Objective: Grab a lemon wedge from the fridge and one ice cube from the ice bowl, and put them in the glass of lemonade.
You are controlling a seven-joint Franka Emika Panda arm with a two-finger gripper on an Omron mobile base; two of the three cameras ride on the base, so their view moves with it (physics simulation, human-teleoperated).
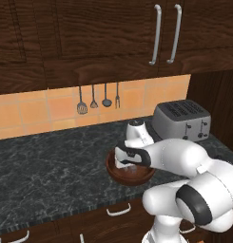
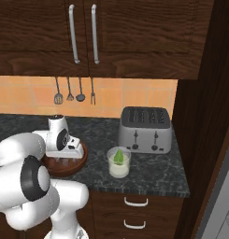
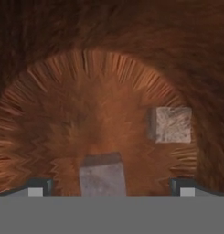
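Two ice cubes sit on the ice bowl [image 3: 109, 59] floor in hand view: one ice cube [image 3: 102, 176] bottom centre, between the fingertips, another [image 3: 173, 124] centre right. Gripper [image 3: 111, 186] is spread wide, holding nothing, down inside the bowl. Judging by right base view, the lemon part looks done: lemon wedge [image 2: 118, 156] already sits in the glass of lemonade [image 2: 119, 163], frame centre, beside the toaster [image 2: 145, 129]. Left: grab a cube, drop it in the glass. Left base view has the arm blocking the glass; the bowl [image 1: 131, 173] rim shows mid-frame.
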